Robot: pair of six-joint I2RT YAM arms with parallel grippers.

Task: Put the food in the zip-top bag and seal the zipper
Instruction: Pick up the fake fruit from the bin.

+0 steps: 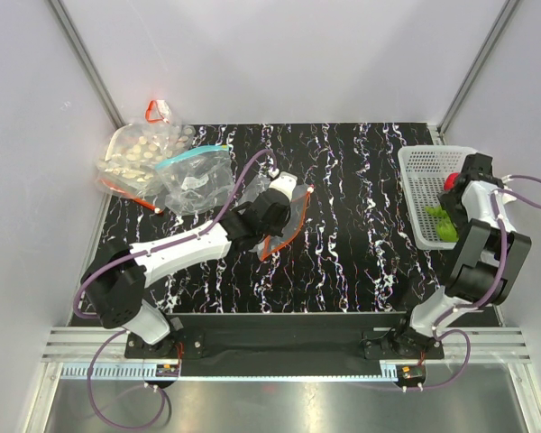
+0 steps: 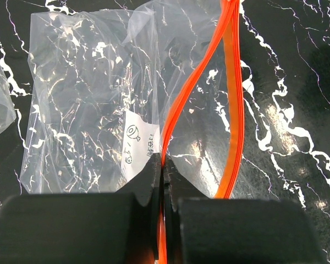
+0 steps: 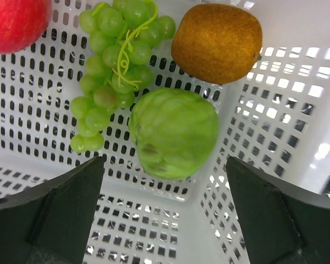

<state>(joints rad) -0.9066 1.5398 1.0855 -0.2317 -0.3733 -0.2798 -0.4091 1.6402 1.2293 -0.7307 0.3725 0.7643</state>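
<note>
The clear zip-top bag [image 1: 293,215] lies mid-table with its red-orange zipper [image 2: 181,104] gaping open. My left gripper [image 1: 279,194] is shut on one side of the zipper strip, seen pinched between the jaws in the left wrist view [image 2: 164,165]. The food lies in the white basket [image 1: 424,194] at the right: a red fruit [image 3: 14,22], green grape bunch [image 3: 113,60], green roundish piece [image 3: 173,132] and brown-orange ball [image 3: 217,41]. My right gripper [image 3: 165,192] is open just above the green piece, inside the basket.
A bag of pale beige pieces [image 1: 140,153] and a clear bag with a teal zipper [image 1: 194,176] lie at the back left. Grey walls enclose the black marbled table [image 1: 361,244].
</note>
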